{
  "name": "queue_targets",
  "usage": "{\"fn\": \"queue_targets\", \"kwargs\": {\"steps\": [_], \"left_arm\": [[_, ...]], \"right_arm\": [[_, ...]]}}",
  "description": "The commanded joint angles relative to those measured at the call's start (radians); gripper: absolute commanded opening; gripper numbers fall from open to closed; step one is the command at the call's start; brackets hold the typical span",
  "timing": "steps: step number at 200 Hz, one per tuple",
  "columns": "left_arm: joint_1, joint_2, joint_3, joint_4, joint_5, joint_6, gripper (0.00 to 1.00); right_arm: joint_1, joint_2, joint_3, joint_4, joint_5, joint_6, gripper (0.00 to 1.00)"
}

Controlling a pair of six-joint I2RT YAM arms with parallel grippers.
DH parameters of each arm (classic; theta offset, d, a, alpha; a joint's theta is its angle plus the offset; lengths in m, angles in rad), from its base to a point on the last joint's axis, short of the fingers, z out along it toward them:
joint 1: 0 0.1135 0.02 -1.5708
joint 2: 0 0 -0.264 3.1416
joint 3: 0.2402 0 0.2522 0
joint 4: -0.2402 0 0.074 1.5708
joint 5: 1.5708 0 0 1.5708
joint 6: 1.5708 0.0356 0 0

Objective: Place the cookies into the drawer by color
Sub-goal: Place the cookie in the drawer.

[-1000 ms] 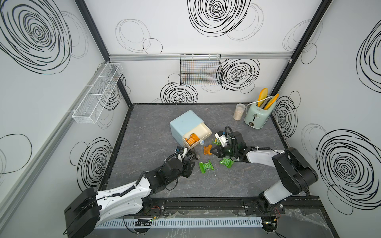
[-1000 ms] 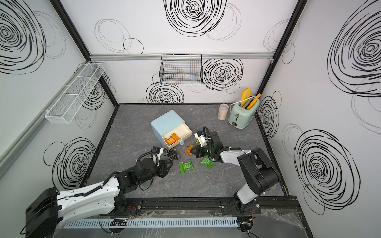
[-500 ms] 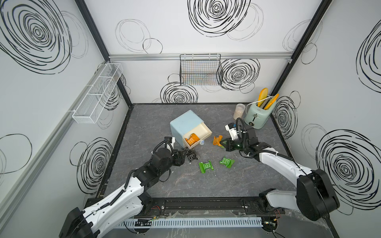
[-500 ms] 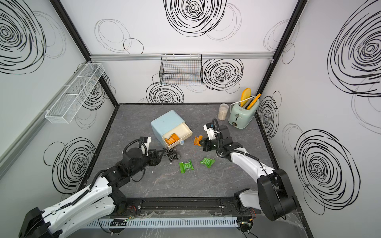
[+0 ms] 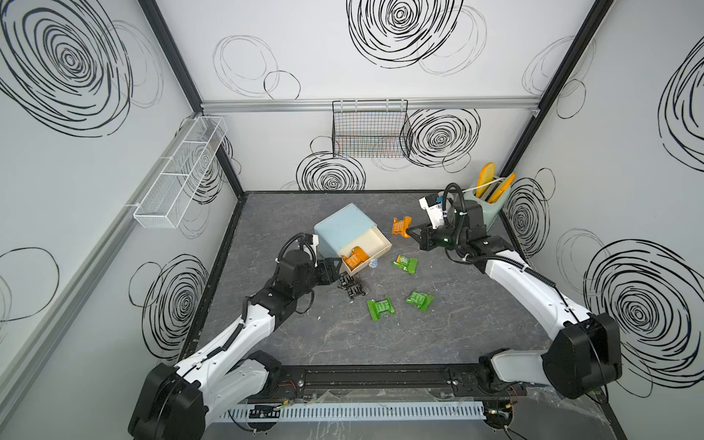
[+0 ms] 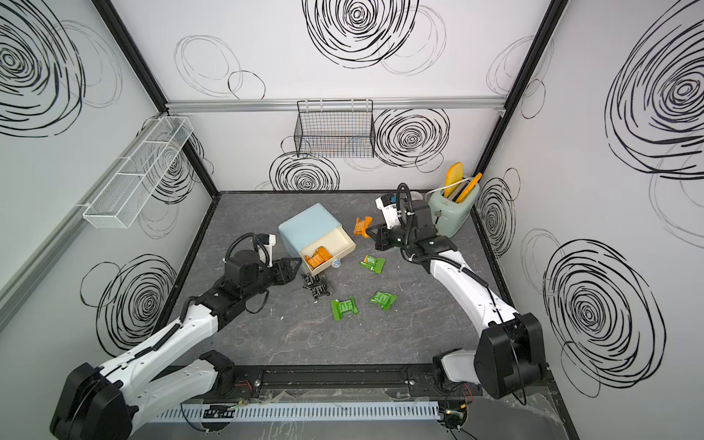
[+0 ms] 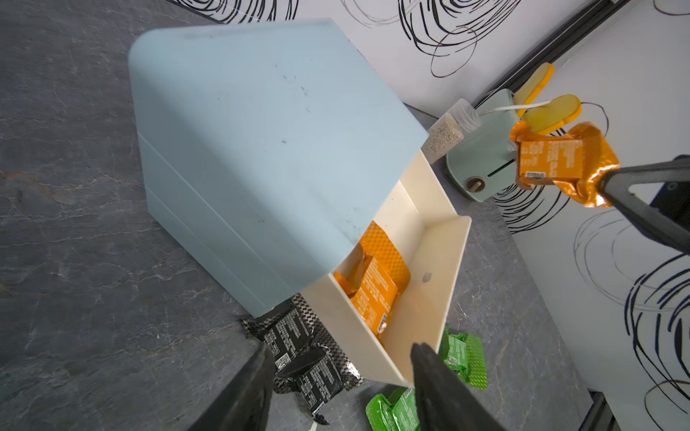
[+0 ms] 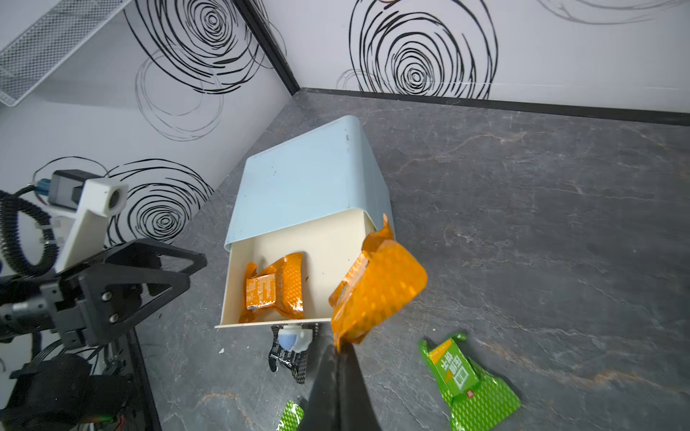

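Meanwhile, the right gripper (image 5: 408, 231) is closed on one end of an orange packet (image 5: 400, 226), holding it in the air just beside the pulled-out top drawer (image 5: 381, 244) of the pale-blue cabinet (image 5: 343, 228) toward the worktop's back edge. More orange packets (image 5: 354, 258) lie inside the drawer. The left gripper (image 5: 337, 266), jaws apart and empty, hovers near the black packets (image 5: 352, 286). Three green packets (image 5: 381, 308) lie mid-worktop.

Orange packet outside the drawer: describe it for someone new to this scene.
Find the pale-blue cabinet on the table, its cream drawer pulled open. Between it and the mint-green toaster, the right gripper is shut on an orange packet, off the table. The other orange packets lie in the drawer; the green packets and black packets lie on the table.
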Motion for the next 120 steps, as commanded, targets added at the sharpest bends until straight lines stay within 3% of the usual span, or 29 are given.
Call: {"fn": "queue_targets", "kwargs": {"steps": [1,59,120], "left_arm": [[0.028,0.031,0.041,0.073,0.036,0.026,0.64],[0.064,0.101,0.085,0.097,0.089,0.043,0.64],[0.082,0.139,0.103,0.102,0.102,0.061,0.64]], "right_arm": [[0.0,0.044,0.05,-0.031,-0.135,-0.023,0.0],[0.042,0.138,0.1,-0.063,-0.227,-0.059,0.0],[0.088,0.243,0.16,-0.103,-0.247,-0.088,0.0]]}}
